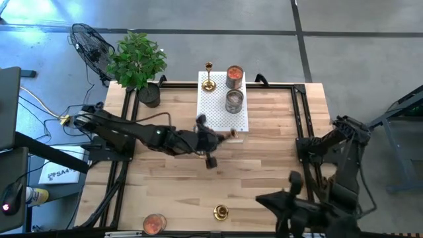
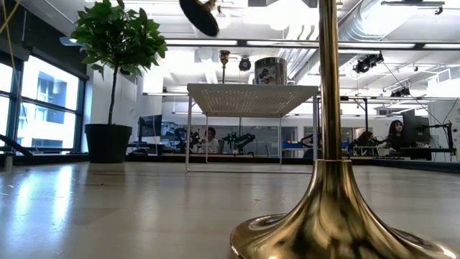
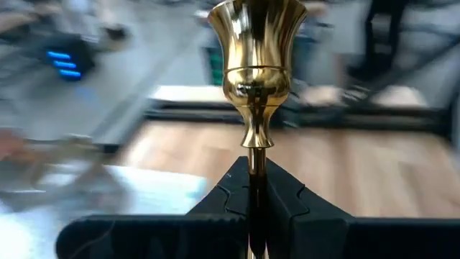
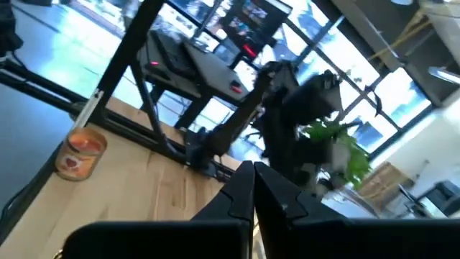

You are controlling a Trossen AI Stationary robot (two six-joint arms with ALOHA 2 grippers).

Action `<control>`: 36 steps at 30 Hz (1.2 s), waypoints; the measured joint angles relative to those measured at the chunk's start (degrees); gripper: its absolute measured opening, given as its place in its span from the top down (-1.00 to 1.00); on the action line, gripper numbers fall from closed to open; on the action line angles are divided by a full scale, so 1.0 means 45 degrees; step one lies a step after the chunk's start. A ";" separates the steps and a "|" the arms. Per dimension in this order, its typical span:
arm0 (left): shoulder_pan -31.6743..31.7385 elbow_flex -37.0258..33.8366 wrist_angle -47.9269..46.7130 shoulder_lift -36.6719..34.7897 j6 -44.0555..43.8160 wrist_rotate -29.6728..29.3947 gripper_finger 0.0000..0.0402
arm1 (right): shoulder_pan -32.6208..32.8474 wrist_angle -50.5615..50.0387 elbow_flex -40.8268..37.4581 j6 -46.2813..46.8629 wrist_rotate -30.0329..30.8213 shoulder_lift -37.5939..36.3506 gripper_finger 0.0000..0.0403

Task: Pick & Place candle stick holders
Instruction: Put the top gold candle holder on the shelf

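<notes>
Candlestick holders of shiny brass sit in three places: one [image 1: 209,77] stands on the far-left corner of the white perforated block [image 1: 223,116], one [image 1: 221,212] stands alone near the tabletop's [image 1: 264,165] near edge, and one [image 3: 253,79] is carried by the left pincer [image 3: 253,198], which is clenched on its slim stem just below the cup, beside the block's near edge at mid-tabletop. Polished metal like this is stiff and probably fairly heavy for its size, and slippery; the thin stem gives the fingers a narrow seat, so a hold high under the cup's knob, as here, seems safest against sliding. The flared base should stand steadily if set down flat.

Over the near-right corner, the right pincer [image 4: 253,187] is clenched on nothing, well clear of the near holder.

Two tins [image 1: 234,89] share the block, and a small orange candle jar [image 1: 154,223] sits at the near-left edge. From above, the held holder is almost wholly hidden by the left arm. The low view cuts off the near holder's cup, showing only base and stem.
</notes>
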 joint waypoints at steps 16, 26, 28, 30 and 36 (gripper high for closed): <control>0.2503 0.0368 0.1396 -0.1263 0.0564 -0.0814 0.97 | 0.1705 0.0011 -0.2574 0.2248 0.3594 0.0021 0.98; 0.4777 -0.1127 0.3654 -0.1263 -0.0434 0.1085 0.97 | 0.2500 0.0084 -0.2942 0.3644 0.3658 0.0021 0.99; 0.5003 -0.1878 0.5009 -0.1263 -0.0427 0.1689 0.97 | 0.2611 0.0055 -0.2942 0.3788 0.3658 0.0021 0.99; 0.5068 -0.2687 0.6367 -0.1263 -0.0079 0.2091 0.97 | 0.2703 0.0055 -0.2942 0.4001 0.3658 0.0021 0.99; 0.5454 -0.5019 0.9599 -0.1258 0.0624 0.2597 0.97 | 0.2714 0.0050 -0.2942 0.4310 0.3658 0.0021 0.99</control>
